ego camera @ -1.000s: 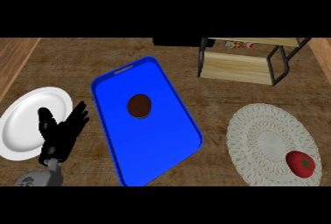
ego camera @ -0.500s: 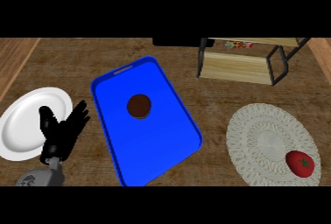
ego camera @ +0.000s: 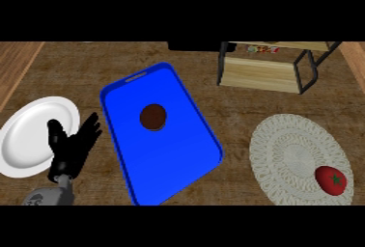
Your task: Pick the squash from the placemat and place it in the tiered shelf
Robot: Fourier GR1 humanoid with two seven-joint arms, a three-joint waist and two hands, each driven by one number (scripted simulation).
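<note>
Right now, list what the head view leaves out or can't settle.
- Right hand: nowhere in the head view; only the left hand shows, open, at lower left.
- Tiered shelf: its upper part is cut off by the top edge; small items there are too small to identify.
- Dark object at top centre: cut off, unidentifiable.
- Red item on the placemat: too small to confirm it as a squash.

A brown wood-grain counter [ego camera: 235,116] fills the view (a paler wooden strip [ego camera: 18,62] edges its left side).
</note>
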